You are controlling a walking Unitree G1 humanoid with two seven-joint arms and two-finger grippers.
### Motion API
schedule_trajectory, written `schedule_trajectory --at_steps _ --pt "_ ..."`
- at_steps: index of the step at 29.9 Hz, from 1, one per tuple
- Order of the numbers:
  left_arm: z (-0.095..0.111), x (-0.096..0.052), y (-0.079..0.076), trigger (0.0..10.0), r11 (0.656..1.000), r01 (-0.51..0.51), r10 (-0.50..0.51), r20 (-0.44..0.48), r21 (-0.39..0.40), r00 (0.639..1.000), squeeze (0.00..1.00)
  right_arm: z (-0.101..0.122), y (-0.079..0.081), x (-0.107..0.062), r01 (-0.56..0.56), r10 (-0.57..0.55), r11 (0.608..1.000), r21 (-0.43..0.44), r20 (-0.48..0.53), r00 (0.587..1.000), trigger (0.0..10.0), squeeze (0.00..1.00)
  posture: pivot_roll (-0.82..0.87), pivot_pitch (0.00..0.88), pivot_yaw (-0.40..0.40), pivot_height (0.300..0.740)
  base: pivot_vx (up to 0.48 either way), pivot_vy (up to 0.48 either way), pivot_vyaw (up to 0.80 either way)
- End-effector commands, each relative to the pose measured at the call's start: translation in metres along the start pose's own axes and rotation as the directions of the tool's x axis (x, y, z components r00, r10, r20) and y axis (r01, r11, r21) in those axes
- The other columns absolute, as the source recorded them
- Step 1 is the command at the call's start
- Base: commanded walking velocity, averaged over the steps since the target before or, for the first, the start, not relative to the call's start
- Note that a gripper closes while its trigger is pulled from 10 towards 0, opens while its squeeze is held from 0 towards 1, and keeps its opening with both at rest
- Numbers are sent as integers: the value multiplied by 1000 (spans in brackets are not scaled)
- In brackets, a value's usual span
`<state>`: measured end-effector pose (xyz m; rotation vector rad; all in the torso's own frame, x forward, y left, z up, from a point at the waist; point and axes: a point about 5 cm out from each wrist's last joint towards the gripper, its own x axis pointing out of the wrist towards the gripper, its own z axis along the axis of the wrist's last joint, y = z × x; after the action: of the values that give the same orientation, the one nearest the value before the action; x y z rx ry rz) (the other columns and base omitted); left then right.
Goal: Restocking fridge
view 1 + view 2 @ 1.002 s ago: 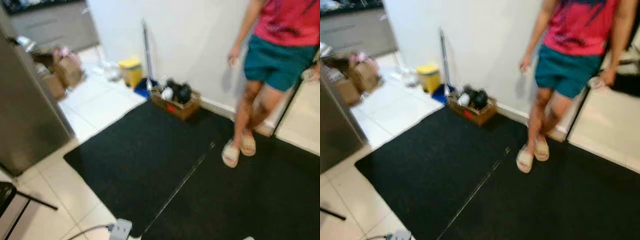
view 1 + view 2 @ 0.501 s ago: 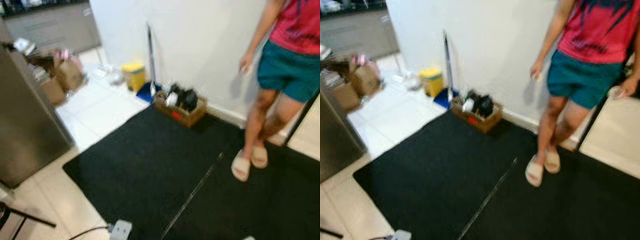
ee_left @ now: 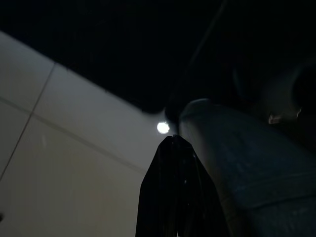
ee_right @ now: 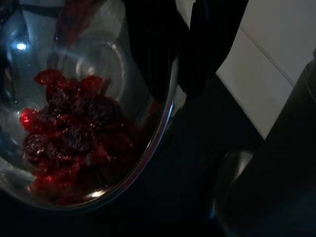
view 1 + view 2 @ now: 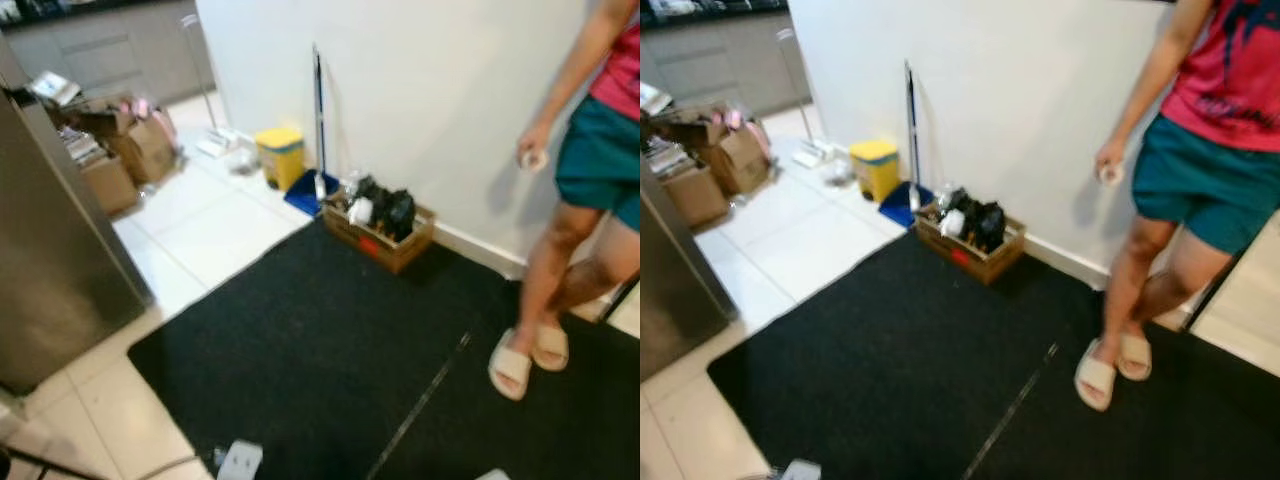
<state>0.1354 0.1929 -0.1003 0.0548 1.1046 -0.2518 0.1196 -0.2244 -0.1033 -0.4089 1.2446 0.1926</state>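
At far left of head views, fridge (image 5: 50, 270) stands steel-sided, up-left of right pincer (image 4: 185, 54), which clamps rim of glass bowl (image 4: 89, 123) holding red dried fruit (image 4: 74, 133). Left pincer (image 3: 173, 187) hangs idle, tips together, empty. Between robot and fridge: black mat (image 5: 330, 350), white tile. Person (image 5: 1200, 200) at right, shoe box (image 5: 380, 225) by wall, both off the likely path.

Probably a home kitchen: steel fridge (image 5: 55, 270), tiled floor (image 5: 210, 225), black mat (image 5: 330, 350), cardboard boxes (image 5: 125, 160).
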Motion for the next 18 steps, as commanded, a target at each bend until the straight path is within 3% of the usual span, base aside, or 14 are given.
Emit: schedule_trajectory --at_steps 1,18 --pt "-12 -2 -1 10000 1000 2 -2 -43 -6 999 0 3 0 0 1 -1 1000 8 15 1000 10000 0 39 0 3 740 345 0 0" --pt "-12 -2 -1 10000 1000 4 -4 -44 -6 999 0 3 1 0 -10 9 1000 21 16 1000 10000 0 37 0 3 740 344 0 0"
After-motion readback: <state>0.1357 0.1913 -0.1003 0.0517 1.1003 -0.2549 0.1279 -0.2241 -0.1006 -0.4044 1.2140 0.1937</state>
